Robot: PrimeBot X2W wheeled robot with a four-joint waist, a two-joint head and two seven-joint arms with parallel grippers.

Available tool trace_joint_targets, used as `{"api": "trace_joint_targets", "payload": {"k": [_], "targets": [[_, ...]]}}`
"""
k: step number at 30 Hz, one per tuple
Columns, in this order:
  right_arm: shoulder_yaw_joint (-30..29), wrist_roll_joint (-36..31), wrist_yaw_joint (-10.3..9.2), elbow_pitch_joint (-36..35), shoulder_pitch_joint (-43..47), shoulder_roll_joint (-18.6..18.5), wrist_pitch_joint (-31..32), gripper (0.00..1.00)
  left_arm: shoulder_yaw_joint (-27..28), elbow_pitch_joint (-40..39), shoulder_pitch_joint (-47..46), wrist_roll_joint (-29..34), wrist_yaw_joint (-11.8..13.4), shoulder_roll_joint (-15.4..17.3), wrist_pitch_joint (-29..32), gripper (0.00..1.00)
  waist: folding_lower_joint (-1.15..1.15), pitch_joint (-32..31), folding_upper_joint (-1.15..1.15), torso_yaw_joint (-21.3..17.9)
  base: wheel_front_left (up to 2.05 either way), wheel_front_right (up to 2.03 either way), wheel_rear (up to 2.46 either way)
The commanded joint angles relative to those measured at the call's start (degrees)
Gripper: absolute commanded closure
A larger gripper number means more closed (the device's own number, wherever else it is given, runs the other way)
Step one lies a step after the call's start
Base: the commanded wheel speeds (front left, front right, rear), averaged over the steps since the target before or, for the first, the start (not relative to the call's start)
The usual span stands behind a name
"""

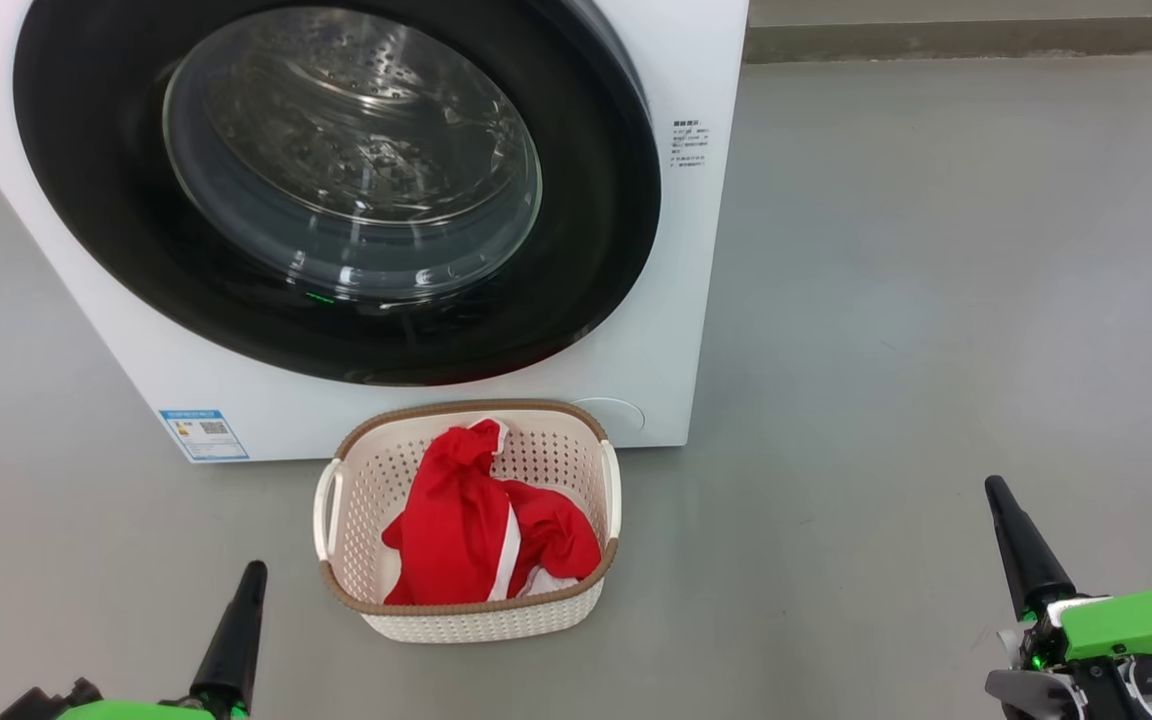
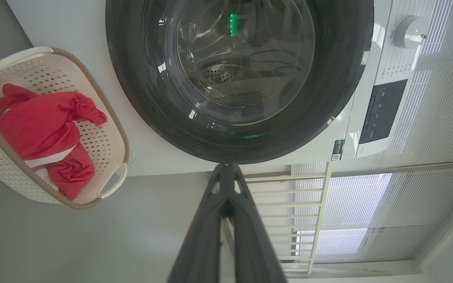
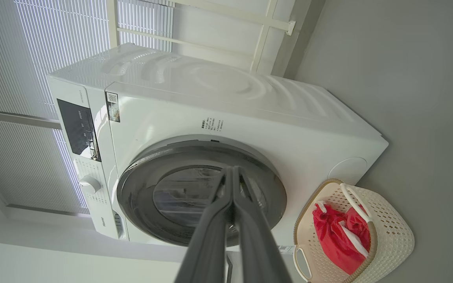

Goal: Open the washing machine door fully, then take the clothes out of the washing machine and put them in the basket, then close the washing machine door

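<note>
The washing machine (image 1: 656, 330) (image 3: 250, 129) stands on the floor with its round black-rimmed door (image 1: 336, 190) (image 2: 238, 78) (image 3: 201, 192) shut against the front; through the glass I see the steel drum. Right in front of it sits the cream basket (image 1: 356, 500) (image 2: 104, 129) (image 3: 391, 232), holding the bunched red clothes (image 1: 481, 530) (image 2: 37, 129) (image 3: 338, 239) with white stripes. My left gripper (image 1: 248, 580) (image 2: 227, 169) is at the lower left, shut and holding nothing, apart from the basket. My right gripper (image 1: 998, 495) (image 3: 232, 169) is at the lower right, shut and holding nothing.
Grey floor (image 1: 936, 300) spreads wide to the machine's right and before the basket. A blue label (image 1: 203, 434) marks the machine's lower front. The control panel and knob (image 2: 411, 31) sit at its top. Window blinds (image 3: 34, 47) lie behind the machine.
</note>
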Motion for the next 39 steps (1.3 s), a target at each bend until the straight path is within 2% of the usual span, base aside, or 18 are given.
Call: {"api": "trace_joint_targets", "payload": {"k": [1,6,39], "targets": [[0.8,2.1,-0.03,-1.3,-3.1,-1.0,0.7,1.00,2.2,-0.9,-2.8,-1.7,-0.8,0.3,0.6,1.00,0.00,0.0,0.00,0.0,0.00,0.00,0.00],[0.8,5.3,-0.03,-1.0,-3.7,-1.1,1.5,1.00,2.8,-0.3,-3.6,-4.3,-1.3,-0.2,1.4,1.00,0.00,0.2,0.00,0.2,0.00,0.00,0.00],[0.7,5.2,-0.03,-1.0,-3.7,-1.0,1.7,1.00,3.1,-0.3,-3.6,-4.1,-1.3,-0.4,1.7,1.00,0.00,0.2,0.00,0.2,0.00,0.00,0.00]]}}
